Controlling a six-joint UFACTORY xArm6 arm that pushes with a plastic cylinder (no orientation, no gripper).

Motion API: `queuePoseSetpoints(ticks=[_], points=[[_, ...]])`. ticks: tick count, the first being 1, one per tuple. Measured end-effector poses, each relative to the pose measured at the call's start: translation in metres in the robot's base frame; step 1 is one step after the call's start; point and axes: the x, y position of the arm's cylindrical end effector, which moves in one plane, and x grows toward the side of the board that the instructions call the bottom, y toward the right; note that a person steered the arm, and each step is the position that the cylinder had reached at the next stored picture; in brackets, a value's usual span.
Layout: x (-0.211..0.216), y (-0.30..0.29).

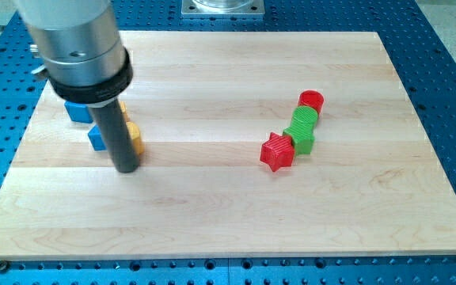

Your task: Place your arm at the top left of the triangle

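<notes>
Approach step, by my reading: my tip (126, 167) is already in among the cluster at the view's left, but placement at the triangle's top left is not yet confirmed. No triangle can be made out with certainty. Best candidate is the small blue block (96, 138) just left of the rod, its shape half hidden; a larger blue block (77, 110) sits above it under the arm's grey housing. A yellow block (134, 137) peeks out on the rod's right, touching or nearly so.

Next move, as a judgement: if the small blue block is the triangle, the tip now lies to its lower right and must swing round to its upper left without nudging the blocks beside it. Tight quarters.

Pose: rod upright, tip on the bench (212, 206), housing leaning in from the view's top left. No hand on this rig, so no open or closed state to note.

Well apart at the view's right: red star (276, 151), green block (302, 132), green cylinder (302, 119), red cylinder (311, 100), in a touching diagonal row.
</notes>
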Motion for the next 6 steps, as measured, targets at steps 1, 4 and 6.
queuePoseSetpoints(ticks=[1,4,6], points=[[-0.015,0.014],[0.022,-0.131],[-0.105,-0.141]])
